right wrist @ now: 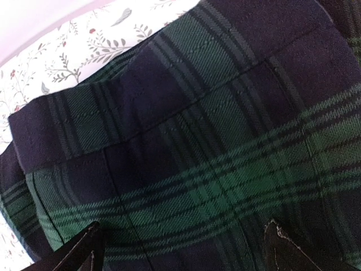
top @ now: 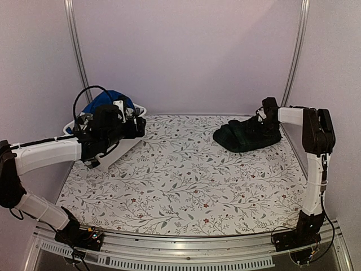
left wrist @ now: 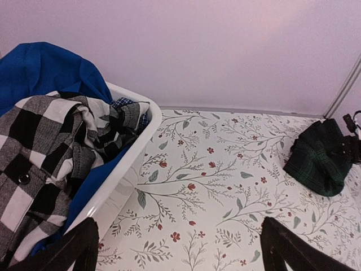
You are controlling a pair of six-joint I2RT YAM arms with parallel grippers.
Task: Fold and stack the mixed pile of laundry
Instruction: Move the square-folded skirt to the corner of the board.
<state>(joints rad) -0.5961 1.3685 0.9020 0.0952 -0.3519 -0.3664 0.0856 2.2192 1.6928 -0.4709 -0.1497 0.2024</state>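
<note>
The mixed laundry pile lies in two places. A black-and-white checked shirt (left wrist: 51, 147) and a bright blue garment (left wrist: 39, 70) fill the white tub (left wrist: 121, 172) at the back left. A folded dark green-navy tartan garment (top: 248, 135) lies on the table at the back right. My left gripper (left wrist: 180, 248) hovers open beside the tub's rim, above the floral tablecloth, with nothing between its fingers. Directly over the tartan garment (right wrist: 186, 147) my right gripper (right wrist: 183, 248) stands open, its fingertips spread on either side and close to the cloth.
The floral tablecloth (top: 180, 180) covers the whole table. Pale walls with metal corner rails (top: 293, 51) close in the back and sides. The tub (top: 113, 152) sits tilted at the table's left edge.
</note>
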